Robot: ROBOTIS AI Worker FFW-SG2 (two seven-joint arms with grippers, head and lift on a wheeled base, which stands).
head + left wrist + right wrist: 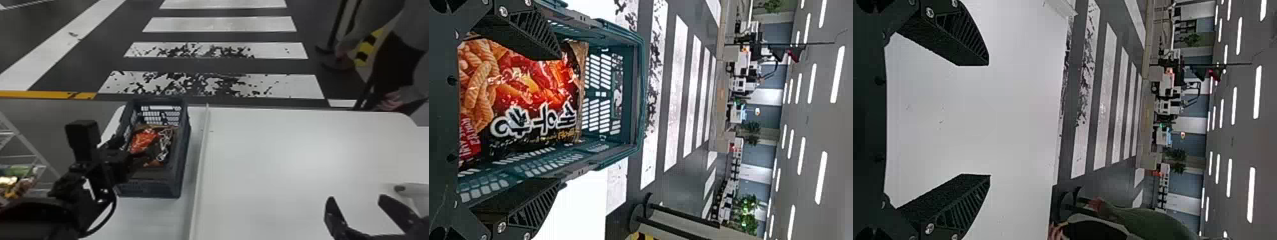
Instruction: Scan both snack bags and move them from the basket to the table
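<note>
Head view, basket: the dark slatted basket (184, 159) stands upright on the white table (271, 146), left of the frame's centre.
Snack bag: one shiny orange, red and black snack bag (145, 140) lies inside the basket; whether a second is beneath it, I cannot tell.
Left gripper: the left gripper (132, 156) is at the basket's near-left side, lower left of the frame; in the left wrist view its fingers (524, 205) stand wide apart, gripping nothing.
Right gripper: low at the lower right of the frame, the right gripper (356, 198) is over the table, open and empty.
Table strip: a narrow raised strip (200, 153) runs up the table, just to the right of the basket.
Right edge: a pale object (415, 193) with a dark end, perhaps the scanner, shows beside the right gripper.
Rack: a white wire rack (24, 138) with colourful packets (17, 185), lower left.
</note>
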